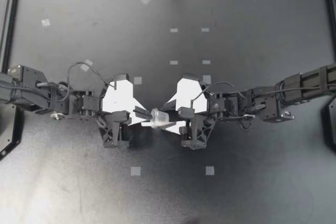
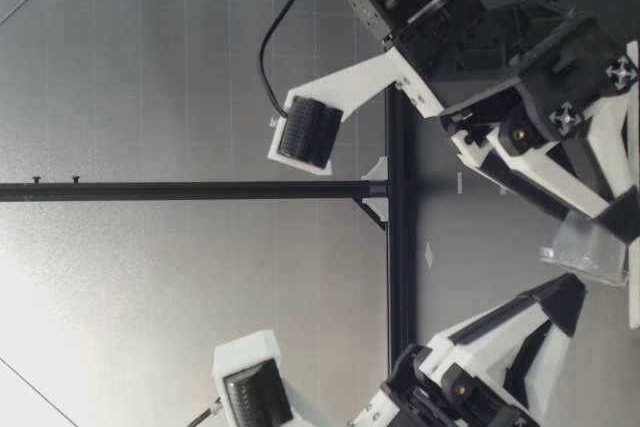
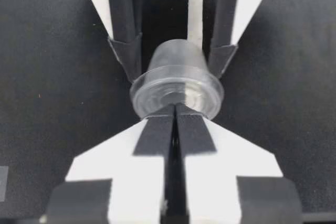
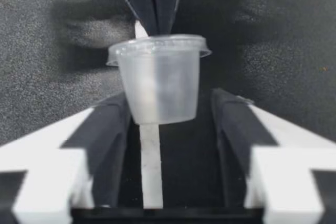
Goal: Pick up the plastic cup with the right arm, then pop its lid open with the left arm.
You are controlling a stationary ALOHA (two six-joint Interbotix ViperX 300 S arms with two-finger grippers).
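At the middle of the desk (image 1: 236, 40), my left gripper (image 1: 146, 115) pinches the clear cup (image 1: 159, 117) by its rim; my right gripper (image 1: 168, 119) stands wide around it

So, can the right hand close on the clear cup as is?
Probably yes: the lidded clear cup sits between the open fingers of the right hand, nothing in between. The left hand, shut, seems to pinch only its lid rim from the opposite side, leaving the body free.
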